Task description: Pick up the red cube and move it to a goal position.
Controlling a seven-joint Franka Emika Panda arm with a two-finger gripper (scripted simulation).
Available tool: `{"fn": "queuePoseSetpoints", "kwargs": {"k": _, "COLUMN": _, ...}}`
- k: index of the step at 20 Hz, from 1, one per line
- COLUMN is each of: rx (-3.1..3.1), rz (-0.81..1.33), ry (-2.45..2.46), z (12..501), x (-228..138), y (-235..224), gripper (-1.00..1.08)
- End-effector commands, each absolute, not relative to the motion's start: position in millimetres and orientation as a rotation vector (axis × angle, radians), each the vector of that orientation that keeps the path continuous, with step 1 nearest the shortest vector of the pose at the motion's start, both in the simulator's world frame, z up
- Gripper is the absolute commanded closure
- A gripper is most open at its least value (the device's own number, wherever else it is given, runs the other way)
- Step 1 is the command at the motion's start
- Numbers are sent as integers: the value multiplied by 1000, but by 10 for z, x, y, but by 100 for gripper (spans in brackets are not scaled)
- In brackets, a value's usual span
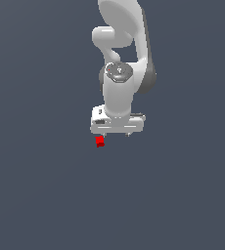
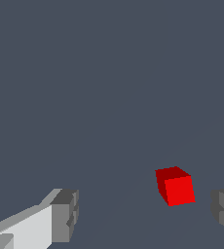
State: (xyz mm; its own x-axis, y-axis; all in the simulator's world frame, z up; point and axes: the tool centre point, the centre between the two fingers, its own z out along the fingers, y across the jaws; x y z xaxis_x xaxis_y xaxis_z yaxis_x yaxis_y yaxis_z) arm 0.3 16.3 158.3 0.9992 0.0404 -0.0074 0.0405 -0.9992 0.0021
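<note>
The red cube is a tiny bright red block on the flat grey floor, just below the white gripper's end on the exterior view's left. In the wrist view the red cube lies between the two grey fingertips, much nearer one of them, and touches neither. The gripper is open and holds nothing. It hangs straight down from the white arm, with only short finger stubs showing under its body in the exterior view.
A plain dark grey floor fills both views. Nothing else shows on it. No goal marker is in view.
</note>
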Motion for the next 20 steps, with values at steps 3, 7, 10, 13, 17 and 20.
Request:
{"fn": "queuePoseSetpoints", "kwargs": {"k": 3, "rx": 3139, "rz": -11, "ry": 65, "z": 1574, "x": -2, "y": 158, "gripper": -92}}
{"fn": "queuePoseSetpoints", "kwargs": {"k": 7, "rx": 3138, "rz": -11, "ry": 81, "z": 1496, "x": -38, "y": 113, "gripper": -92}}
{"fn": "queuePoseSetpoints", "kwargs": {"k": 10, "rx": 3138, "rz": -10, "ry": 103, "z": 1386, "x": -89, "y": 50, "gripper": -92}}
{"fn": "queuePoseSetpoints", "kwargs": {"k": 13, "rx": 3137, "rz": -9, "ry": 134, "z": 1229, "x": -159, "y": -42, "gripper": -92}}
{"fn": "queuePoseSetpoints", "kwargs": {"k": 17, "rx": 3135, "rz": -6, "ry": 190, "z": 942, "x": -278, "y": -212, "gripper": -92}}
{"fn": "queuePoseSetpoints", "kwargs": {"k": 20, "rx": 3132, "rz": -4, "ry": 234, "z": 714, "x": -364, "y": -350, "gripper": -92}}
